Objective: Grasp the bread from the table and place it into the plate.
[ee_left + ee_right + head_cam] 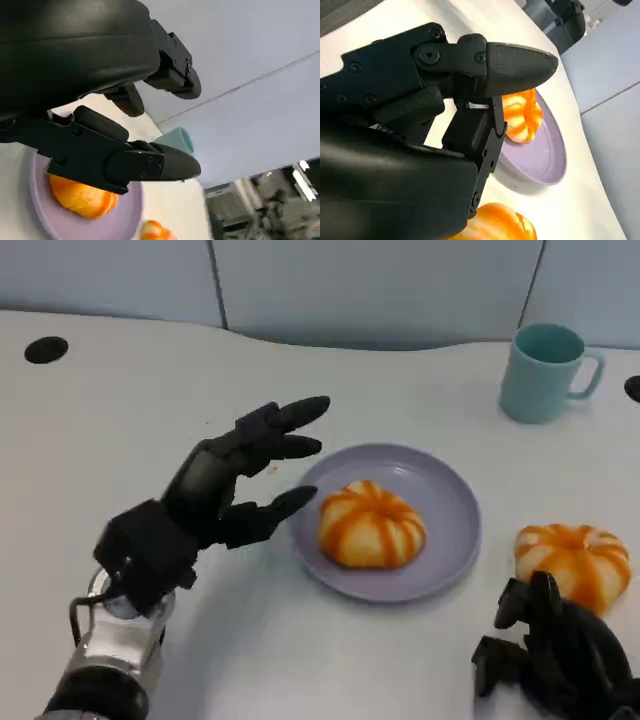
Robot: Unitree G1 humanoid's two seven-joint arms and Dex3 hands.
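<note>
One bun [371,524] is lying in the plate [450,502], just beside the left hand [222,488], which is hovering with fingers spread, holding nothing. A second bun [574,560] (on the table) is sitting just beyond the right hand [555,652], whose fingers are curling, gripping nothing.

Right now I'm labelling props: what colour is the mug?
The mug is light teal, seen best in the head view, at the table's far right.

L hand [235,480] is hovering w/ fingers spread apart, holding nothing. R hand [560,655] is sitting low, fingers curled in, nothing gripped.
</note>
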